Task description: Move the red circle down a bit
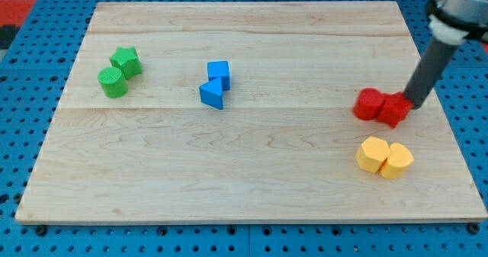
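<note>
The red circle (pixel 369 104) lies at the view's right on the wooden board (pixel 252 173), touching a second red block (pixel 395 109) on its right. My tip (pixel 413 102) stands at the upper right edge of that second red block, touching or nearly touching it. The dark rod rises from there to the view's top right corner. The tip is to the right of the red circle, with the other red block between them.
Two yellow blocks (pixel 373 154) (pixel 396 160) sit side by side just below the red pair. A blue cube (pixel 218 73) and a blue wedge (pixel 213 94) lie at centre left. A green star (pixel 126 60) and a green cylinder (pixel 113 82) lie at upper left.
</note>
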### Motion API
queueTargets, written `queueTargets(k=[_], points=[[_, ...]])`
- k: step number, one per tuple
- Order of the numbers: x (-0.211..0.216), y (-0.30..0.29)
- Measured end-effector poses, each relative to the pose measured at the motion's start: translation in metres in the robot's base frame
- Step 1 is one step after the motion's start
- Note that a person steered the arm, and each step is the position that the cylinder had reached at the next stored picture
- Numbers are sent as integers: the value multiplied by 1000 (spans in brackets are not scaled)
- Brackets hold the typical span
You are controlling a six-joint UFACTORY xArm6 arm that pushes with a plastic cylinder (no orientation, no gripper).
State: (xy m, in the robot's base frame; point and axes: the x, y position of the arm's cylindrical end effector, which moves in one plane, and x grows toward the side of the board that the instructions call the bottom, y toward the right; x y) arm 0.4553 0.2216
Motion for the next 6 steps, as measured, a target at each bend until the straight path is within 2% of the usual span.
queueTargets(k=[1, 2, 3, 4, 5, 6], points=[[14, -32], [-12, -33], [-48, -67], [-34, -99], [-2, -104], [-1, -105]])
